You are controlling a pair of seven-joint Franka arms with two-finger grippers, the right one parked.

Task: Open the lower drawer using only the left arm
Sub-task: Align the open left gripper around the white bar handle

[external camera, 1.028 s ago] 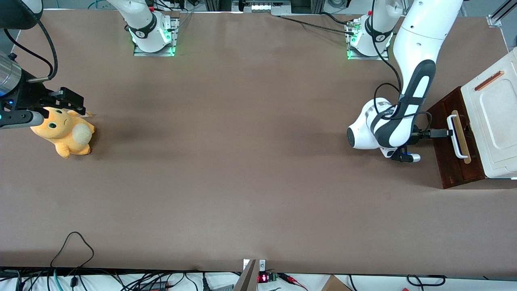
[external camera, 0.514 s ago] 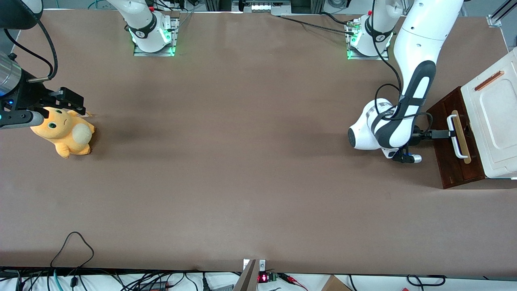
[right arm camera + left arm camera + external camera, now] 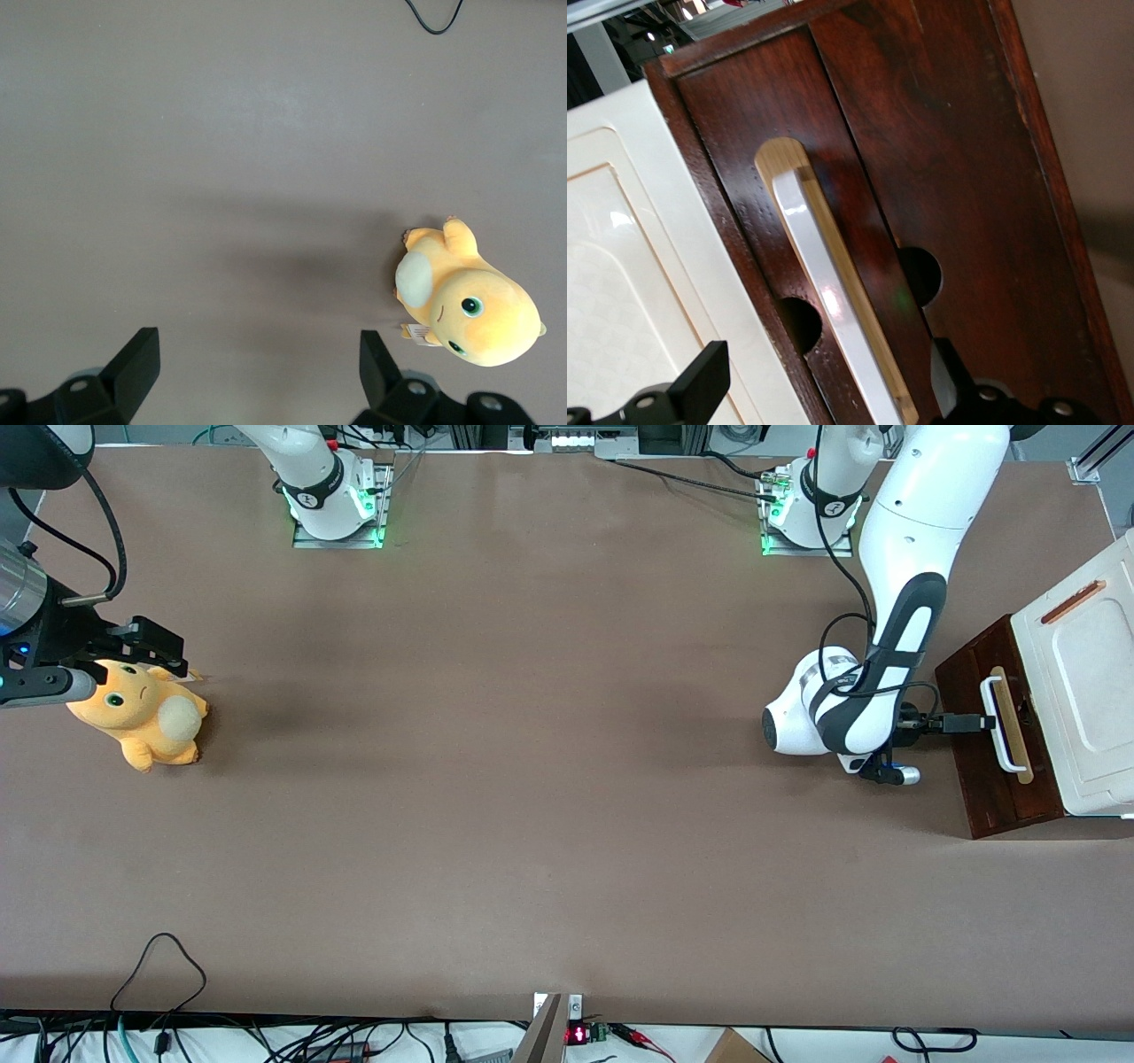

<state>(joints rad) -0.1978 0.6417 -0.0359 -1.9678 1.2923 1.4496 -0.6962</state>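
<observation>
The fingers (image 3: 700,382) stand wide apart, one on each side of the white handle (image 3: 833,305), and from where I stand neither seems to touch it yet; they hold nothing. The gripper (image 3: 973,723) sits right at the handle (image 3: 999,724), pointing straight into the drawer (image 3: 974,779) from the table side, with the rounded wrist and the left arm (image 3: 912,531) rising away from it toward its base. The handle runs along a pale wood strip (image 3: 780,158) on the dark red-brown drawer front (image 3: 957,159), and the drawer itself sits at the working arm's end of the table (image 3: 532,779), under the white panel (image 3: 1076,664) with its thin copper bar (image 3: 1072,601). I see no pale inside wood showing, so the drawer looks fully shut to me. I take this as the end of the reach: the fingers straddle the handle and the grasp is not yet made. Next, I think, they must close squarely on the handle, then the arm must draw straight back along the drawer's line; a skewed pull could let the smooth handle slip or jam the drawer. A yellow plush (image 3: 137,717) lies toward the parked arm's end, well apart from all this.
</observation>
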